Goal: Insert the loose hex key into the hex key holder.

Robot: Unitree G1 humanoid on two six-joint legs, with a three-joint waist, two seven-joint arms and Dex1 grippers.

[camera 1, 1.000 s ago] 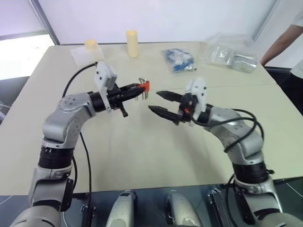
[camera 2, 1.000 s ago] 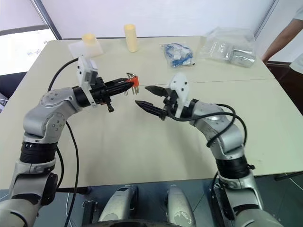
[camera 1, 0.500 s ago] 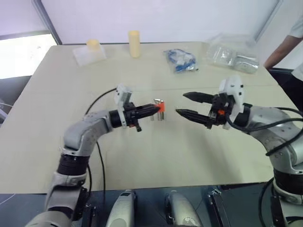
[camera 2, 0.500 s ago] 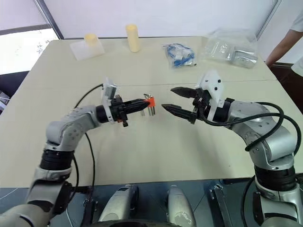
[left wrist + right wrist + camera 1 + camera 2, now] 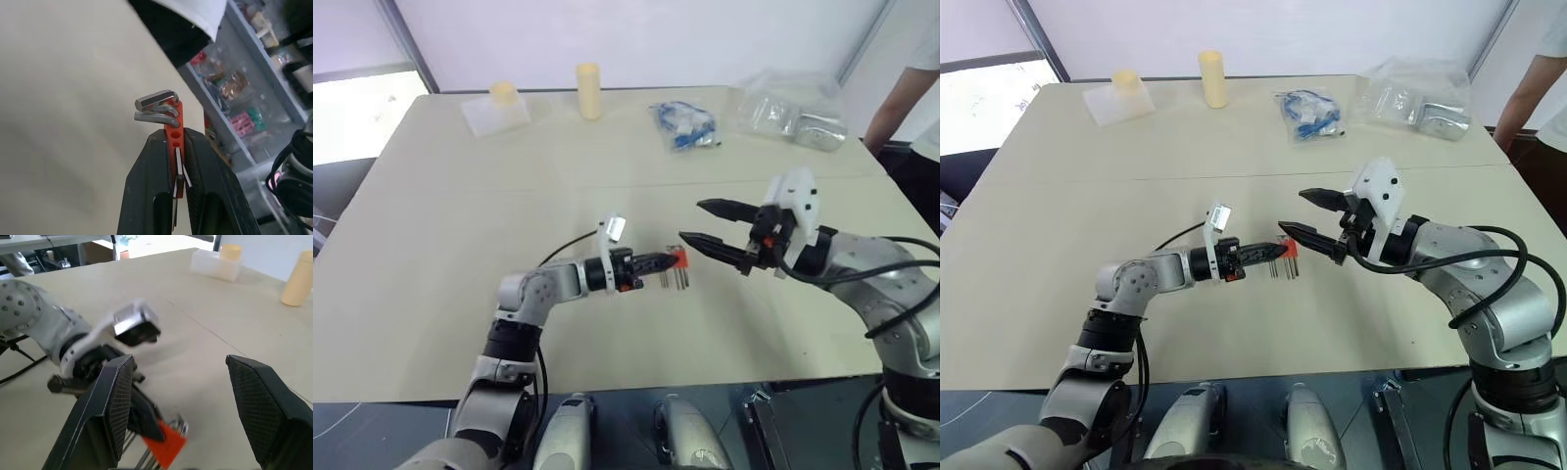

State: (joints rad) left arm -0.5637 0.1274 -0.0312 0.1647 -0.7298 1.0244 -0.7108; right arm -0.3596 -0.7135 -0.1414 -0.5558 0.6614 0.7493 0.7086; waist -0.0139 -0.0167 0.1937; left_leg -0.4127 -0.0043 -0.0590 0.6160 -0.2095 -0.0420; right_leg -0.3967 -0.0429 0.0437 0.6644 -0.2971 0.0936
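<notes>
Your left gripper (image 5: 668,260) clamps the hex key holder (image 5: 679,258) at frame centre, above the table (image 5: 431,245). Your right gripper (image 5: 698,221) stands wide apart, empty, just right of it.

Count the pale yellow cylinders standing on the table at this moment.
2. A tall cylinder stands at the far edge of the table, and a shorter cylinder sits to its left inside a clear plastic box. More could be hidden in the bags.

left gripper (image 5: 672,259) with hex key holder (image 5: 680,258) lowered, right gripper (image 5: 702,222) withdrawn rightward
</notes>
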